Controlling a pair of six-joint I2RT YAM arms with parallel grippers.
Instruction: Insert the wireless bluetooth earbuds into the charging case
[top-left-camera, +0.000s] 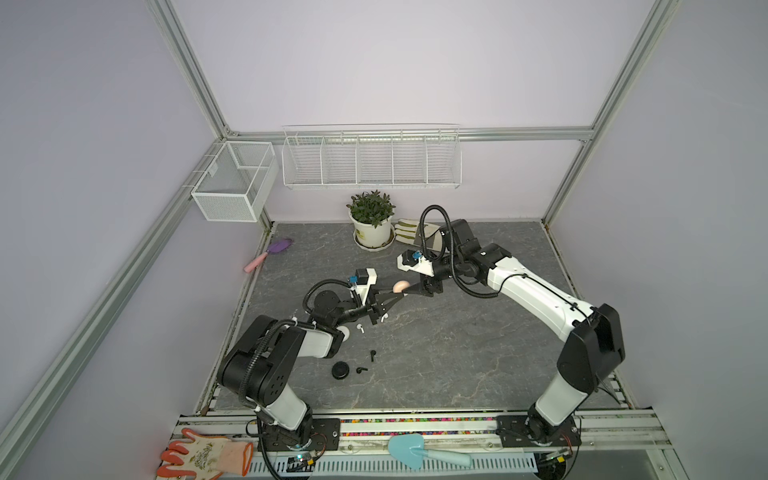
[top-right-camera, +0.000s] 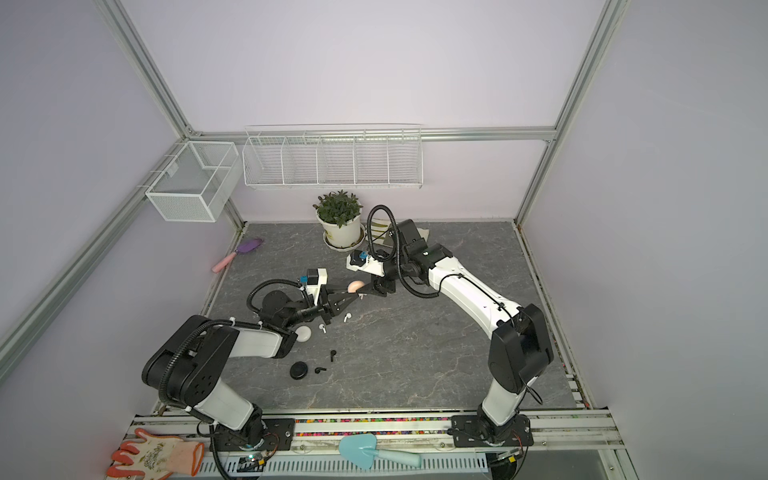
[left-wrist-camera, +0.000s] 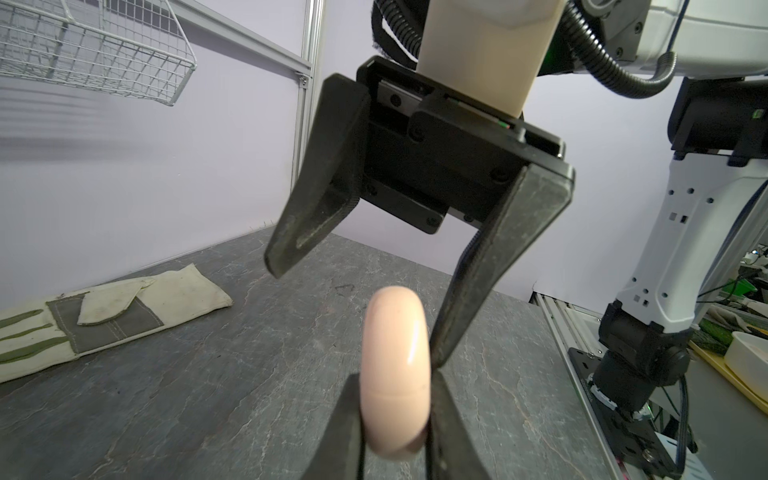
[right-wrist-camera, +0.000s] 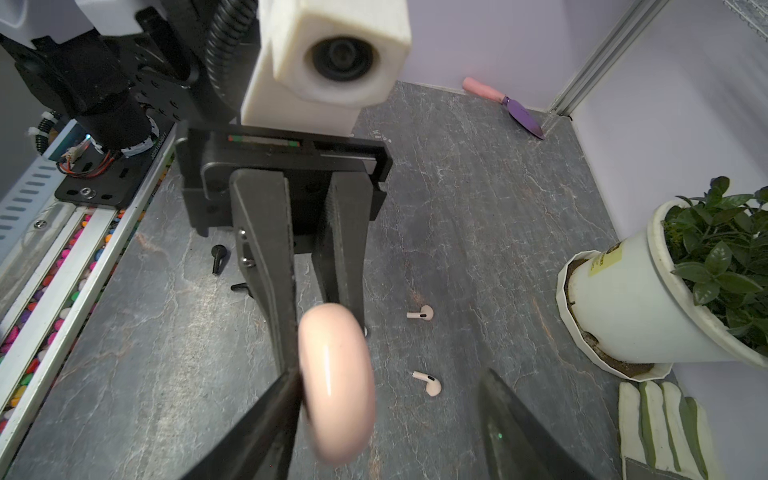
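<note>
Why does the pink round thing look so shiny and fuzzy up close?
In the right wrist view the pale pink round plastic case sits very near the lens, so its nearest end blurs; in the left wrist view it is sharper, with a bright streak of glare along its side; the white wire basket there looks crisp.

A robotics lab test cell dressed as a gardening corner: aluminium frame posts (top-left-camera: 196, 79) and plain lilac walls (top-left-camera: 395, 62) box in a stone-look tabletop (top-left-camera: 457, 353). The props are wire baskets (top-left-camera: 371, 160), a potted plant (top-left-camera: 372, 226), a blue trowel (top-left-camera: 406, 451) and an orange-fingered glove (top-left-camera: 208, 455).
</note>
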